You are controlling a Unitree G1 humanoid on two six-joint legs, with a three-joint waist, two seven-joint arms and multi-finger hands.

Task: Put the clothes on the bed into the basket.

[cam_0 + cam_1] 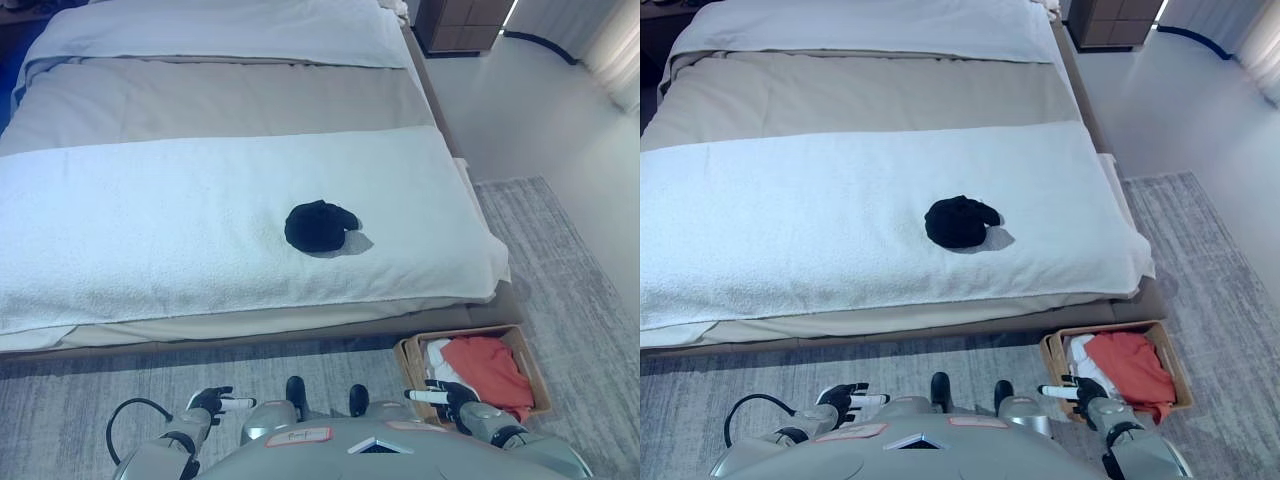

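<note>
A crumpled black garment [319, 226] lies alone on the white blanket of the bed [150, 230], slightly right of centre. On the floor by the bed's near right corner stands a wooden basket [524, 352] holding an orange-red cloth [490, 370] and a white one. My left hand [213, 404] hangs low at the bottom left, fingers relaxed and empty. At the bottom right my right hand [446, 396] hovers beside the basket's near left corner, fingers relaxed, holding nothing. Both hands are well short of the garment.
A grey carpet [560, 260] covers the floor in front of and right of the bed. At the far right of the headboard stands a dark wooden nightstand [460, 24]. A pale floor stretches beyond the carpet.
</note>
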